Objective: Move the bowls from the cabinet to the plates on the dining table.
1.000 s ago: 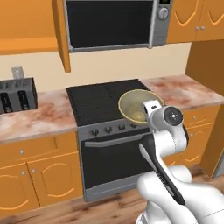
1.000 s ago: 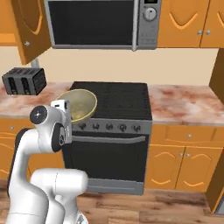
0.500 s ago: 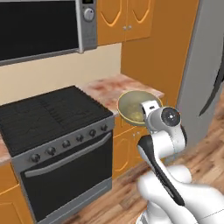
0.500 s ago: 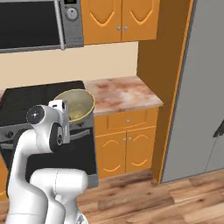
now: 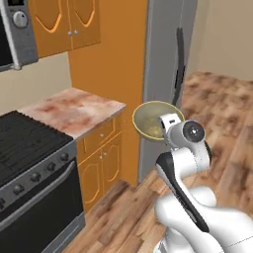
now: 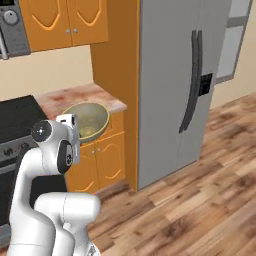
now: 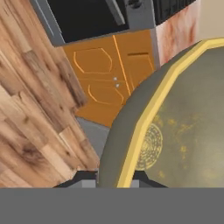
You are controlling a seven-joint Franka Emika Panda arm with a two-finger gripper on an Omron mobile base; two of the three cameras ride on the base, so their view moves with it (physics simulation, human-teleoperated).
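Bowl is pinched by its rim in my gripper, carried above the wood floor, fridge just beyond it.

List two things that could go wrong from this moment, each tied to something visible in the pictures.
1. The bowl is gripped only at its rim, as the hand view shows, and it tips sideways. It might slip from the jaws while the base drives.
2. The bowl juts out ahead of the arm, close to the fridge and the orange side panel. A tight turn could knock it against them.
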